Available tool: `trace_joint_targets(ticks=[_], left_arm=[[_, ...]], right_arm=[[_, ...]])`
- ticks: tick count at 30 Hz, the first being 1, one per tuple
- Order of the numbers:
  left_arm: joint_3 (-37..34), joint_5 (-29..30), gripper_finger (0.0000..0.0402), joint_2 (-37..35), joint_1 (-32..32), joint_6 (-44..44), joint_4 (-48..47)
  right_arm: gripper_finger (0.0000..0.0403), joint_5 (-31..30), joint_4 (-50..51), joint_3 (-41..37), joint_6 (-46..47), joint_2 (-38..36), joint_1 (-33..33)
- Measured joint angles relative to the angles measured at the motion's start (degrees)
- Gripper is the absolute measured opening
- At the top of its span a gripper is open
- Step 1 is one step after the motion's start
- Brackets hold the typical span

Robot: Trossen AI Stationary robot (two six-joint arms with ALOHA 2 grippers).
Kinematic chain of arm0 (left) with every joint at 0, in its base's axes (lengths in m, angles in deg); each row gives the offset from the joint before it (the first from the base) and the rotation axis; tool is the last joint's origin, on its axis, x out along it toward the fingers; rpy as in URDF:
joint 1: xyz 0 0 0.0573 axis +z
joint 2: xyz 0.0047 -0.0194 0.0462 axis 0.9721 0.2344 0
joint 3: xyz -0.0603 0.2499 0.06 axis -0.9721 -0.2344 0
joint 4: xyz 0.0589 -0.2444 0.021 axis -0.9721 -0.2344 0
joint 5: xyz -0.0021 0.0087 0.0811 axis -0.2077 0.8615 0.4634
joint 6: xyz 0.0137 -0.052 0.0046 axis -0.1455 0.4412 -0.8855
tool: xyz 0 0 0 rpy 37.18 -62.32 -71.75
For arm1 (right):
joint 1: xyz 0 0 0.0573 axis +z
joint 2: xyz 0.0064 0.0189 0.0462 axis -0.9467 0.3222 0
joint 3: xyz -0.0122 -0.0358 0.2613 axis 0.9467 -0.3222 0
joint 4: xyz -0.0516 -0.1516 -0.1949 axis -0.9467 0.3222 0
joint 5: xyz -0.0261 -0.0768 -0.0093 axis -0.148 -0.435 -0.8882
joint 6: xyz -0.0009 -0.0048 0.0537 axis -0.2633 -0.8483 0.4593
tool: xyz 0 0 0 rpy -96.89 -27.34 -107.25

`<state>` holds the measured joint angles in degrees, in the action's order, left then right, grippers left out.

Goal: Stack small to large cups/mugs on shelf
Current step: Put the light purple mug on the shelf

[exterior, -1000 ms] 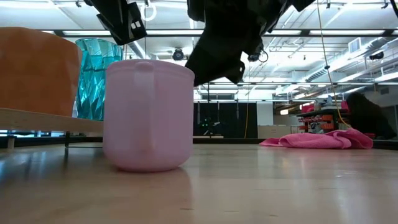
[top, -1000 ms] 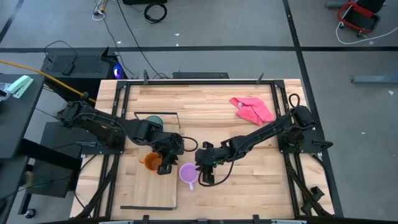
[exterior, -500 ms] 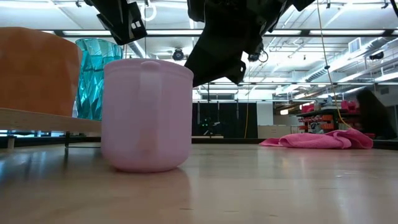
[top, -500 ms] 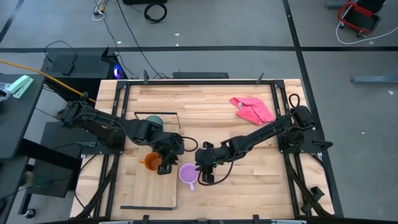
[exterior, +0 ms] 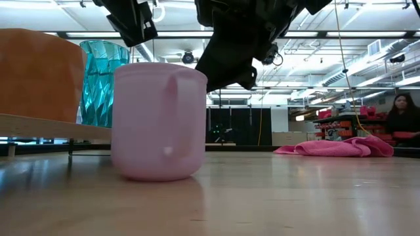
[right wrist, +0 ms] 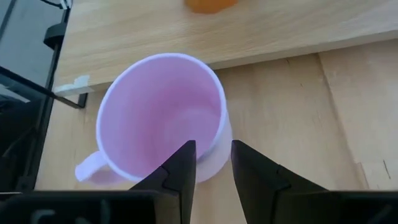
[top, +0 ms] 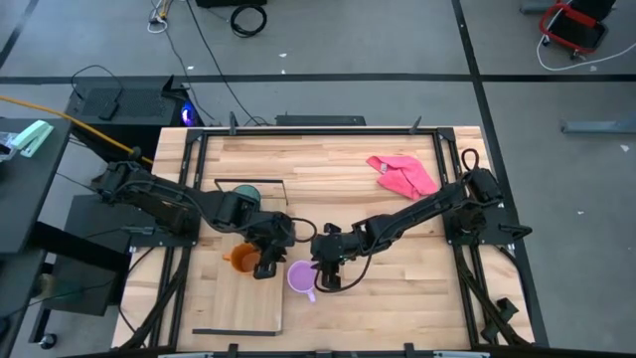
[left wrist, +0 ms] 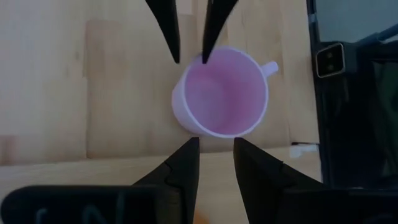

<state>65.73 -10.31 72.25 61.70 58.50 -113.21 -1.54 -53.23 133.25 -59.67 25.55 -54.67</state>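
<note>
The lilac mug (top: 299, 278) stands upright on the table just right of the shelf (top: 238, 310), its handle (top: 309, 295) toward the near edge. The orange mug (top: 239, 261) and the teal tumbler (top: 245, 195) stand on the shelf board. My right gripper (right wrist: 212, 152) is open and straddles the lilac mug's rim on its right side. My left gripper (left wrist: 214, 152) hangs open above the shelf's right edge, between the orange mug and the lilac mug (left wrist: 221, 93), with nothing between its fingers. My right gripper has one finger (right wrist: 185, 155) inside the lilac mug and one (right wrist: 244, 158) outside, across the wall (right wrist: 219, 134) opposite the shelf. The fingers slant down from the table's right side. Their gap is wider than the wall; which finger touches I cannot tell. The mug stands upright on the table.
A pink cloth (top: 402, 175) lies at the far right of the table. Black frame rails run along the table's edges. A person (exterior: 400, 115) shows in the room beyond the table. Bare wood lies near and right of the lilac mug.
The lilac mug has turned about on the spot while staying upright on the table: in the low view its handle has swung from the middle of its face toward its right side.
</note>
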Motion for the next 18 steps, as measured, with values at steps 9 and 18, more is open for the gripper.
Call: trace_joint_targets(ticks=[9,18], left_arm=[[0.0,0.5,0.0107,0.1,-3.7,1.7,0.6],[0.1,2.8,0.0107,2.4,-6.7,2.8,3.1]], right_arm=[[0.0110,1.3,4.0,0.0,-0.1,-2.3,1.4],[0.0110,0.7,9.8,0.0,3.8,-2.8,3.8]])
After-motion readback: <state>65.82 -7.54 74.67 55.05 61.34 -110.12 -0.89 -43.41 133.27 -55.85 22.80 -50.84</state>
